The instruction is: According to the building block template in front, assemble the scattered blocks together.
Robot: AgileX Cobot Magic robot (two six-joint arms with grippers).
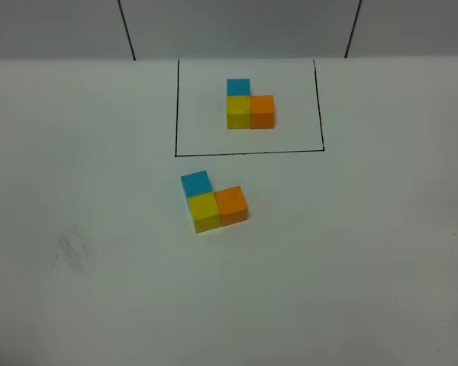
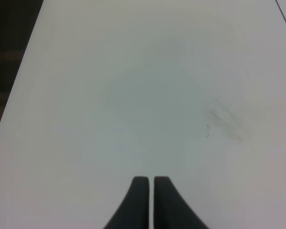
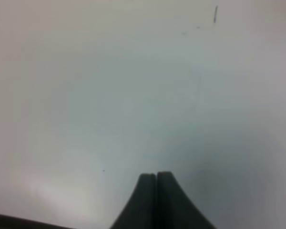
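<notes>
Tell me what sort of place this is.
Probably a lab or test bench for robot trials: a bare white table, a hand-drawn black rectangle framing a sample trio of cubes, and a matching trio set outside it.

From up high I see my white table (image 1: 366, 267) with a thin black drawn rectangle (image 1: 248, 152) at its far middle. Inside the frame sits the building block template (image 1: 249, 107): a blue cube at the far left, a yellow cube touching its near side, and an orange cube touching the yellow one's right side, making an L. Just nearer than the frame's near left corner lie the scattered blocks (image 1: 214, 201), touching one another in the same L, turned slightly: light blue cube (image 1: 196, 183) farthest, yellow cube (image 1: 204, 211) nearer, orange cube (image 1: 231, 204) to its right. A faint grey smudge (image 1: 75, 250) marks the table at the left.
</notes>
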